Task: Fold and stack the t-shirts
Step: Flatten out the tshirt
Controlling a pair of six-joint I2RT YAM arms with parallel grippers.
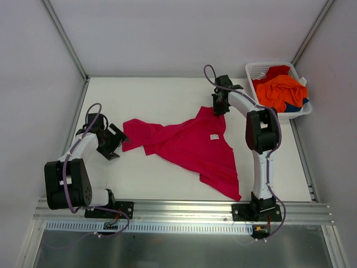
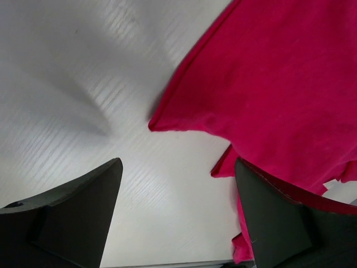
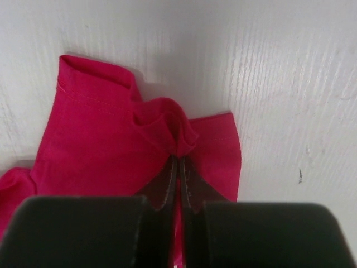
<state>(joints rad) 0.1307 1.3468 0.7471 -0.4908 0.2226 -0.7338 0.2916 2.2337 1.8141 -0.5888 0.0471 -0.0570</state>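
1 magenta t-shirt (image 1: 189, 146) lies spread on the worktop (image 1: 162, 92), long axis running far-left to near-right. Its left sleeve sits just right of the left hand (image 1: 113, 140), whose jaws stand open and empty. Right hand (image 1: 219, 106) pinches the far edge. A basket (image 1: 256, 70) far right holds more shirts (image 1: 279, 89).

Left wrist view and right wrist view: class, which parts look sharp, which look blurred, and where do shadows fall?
Left wrist view: the magenta shirt edge is fairly sharp, the near claw fingers soft, a broad grey shadow on the table. Right wrist view: stitching on the pinched cloth is crisp, the black claw body blurred, a faint shadow behind the fold.
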